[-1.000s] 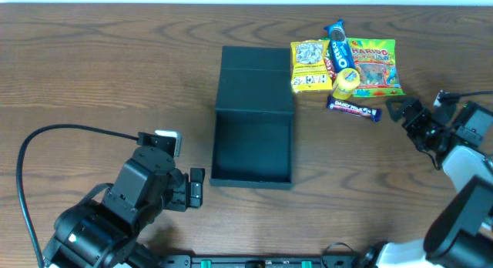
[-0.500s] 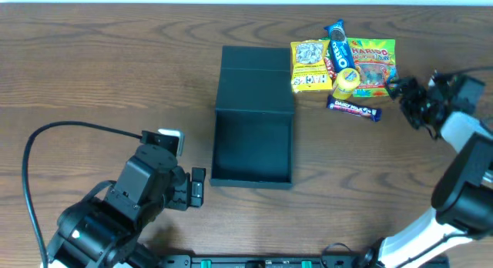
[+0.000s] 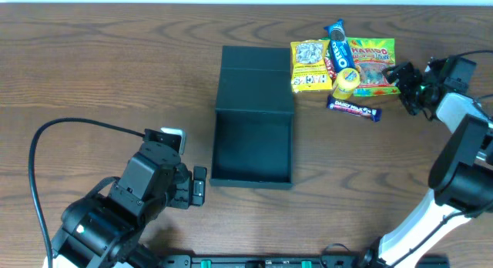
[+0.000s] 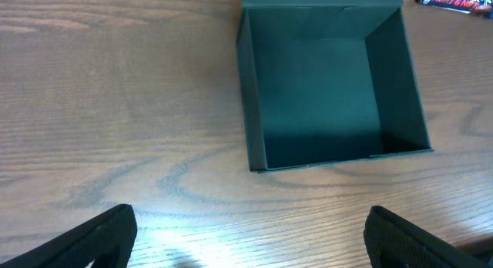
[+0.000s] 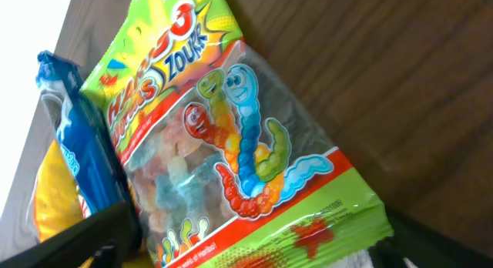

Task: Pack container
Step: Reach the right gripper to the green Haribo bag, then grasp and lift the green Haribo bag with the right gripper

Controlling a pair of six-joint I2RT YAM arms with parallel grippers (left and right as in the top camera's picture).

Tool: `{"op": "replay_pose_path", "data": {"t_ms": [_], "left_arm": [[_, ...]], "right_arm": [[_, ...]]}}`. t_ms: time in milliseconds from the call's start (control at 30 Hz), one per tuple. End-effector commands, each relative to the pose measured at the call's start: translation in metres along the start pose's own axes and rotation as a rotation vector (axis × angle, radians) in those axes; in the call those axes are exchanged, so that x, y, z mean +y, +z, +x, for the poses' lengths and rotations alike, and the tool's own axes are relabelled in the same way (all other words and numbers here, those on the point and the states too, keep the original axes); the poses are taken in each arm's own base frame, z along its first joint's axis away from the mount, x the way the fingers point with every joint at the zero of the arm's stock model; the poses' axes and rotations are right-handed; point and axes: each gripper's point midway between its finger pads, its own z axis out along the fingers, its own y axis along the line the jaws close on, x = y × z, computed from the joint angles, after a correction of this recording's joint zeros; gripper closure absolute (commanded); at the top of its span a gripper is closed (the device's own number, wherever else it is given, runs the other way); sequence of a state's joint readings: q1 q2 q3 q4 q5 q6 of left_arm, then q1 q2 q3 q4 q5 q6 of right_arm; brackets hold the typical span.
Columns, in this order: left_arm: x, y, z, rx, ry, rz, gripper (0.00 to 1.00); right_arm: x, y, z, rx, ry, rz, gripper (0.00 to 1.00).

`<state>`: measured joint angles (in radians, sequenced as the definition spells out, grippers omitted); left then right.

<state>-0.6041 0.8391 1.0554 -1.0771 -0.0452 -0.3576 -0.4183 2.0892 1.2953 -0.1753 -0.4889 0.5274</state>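
Here: one container, perhaps five snack packets.

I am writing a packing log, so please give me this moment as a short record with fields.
container: open, nothing inside
snacks: gummy bag, Oreo pack, yellow packet, chocolate bar, together on the table beside the container
left hand: open, near the container's front left corner
right hand: open, at the gummy bag's edge
packed so far: none
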Motion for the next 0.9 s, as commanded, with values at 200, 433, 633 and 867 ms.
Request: {"op": "replay_pose_path", "data": {"t_ms": [200, 433, 633, 867], "left_arm": [[0.002, -0.001, -0.001, -0.001, 0.023, -0.014, 0.04], [0.003, -0.001, 0.002, 0.01, 0.025, -0.019, 0.05], [0.003, -0.001, 0.002, 0.008, 0.024, -0.02, 0.05], [0.004, -0.001, 0.001, 0.007, 0.023, -0.022, 0.05]], "right_arm": [[-0.012, 0.024, 0.018, 0.043, 0.046, 0.052, 0.94], [-0.012, 0.01, 0.022, 0.107, 0.013, 0.074, 0.99], [0.009, -0.039, -0.002, 0.074, -0.139, 0.131, 0.99], [0.063, -0.116, -0.024, -0.063, -0.252, 0.101, 0.99]]}}
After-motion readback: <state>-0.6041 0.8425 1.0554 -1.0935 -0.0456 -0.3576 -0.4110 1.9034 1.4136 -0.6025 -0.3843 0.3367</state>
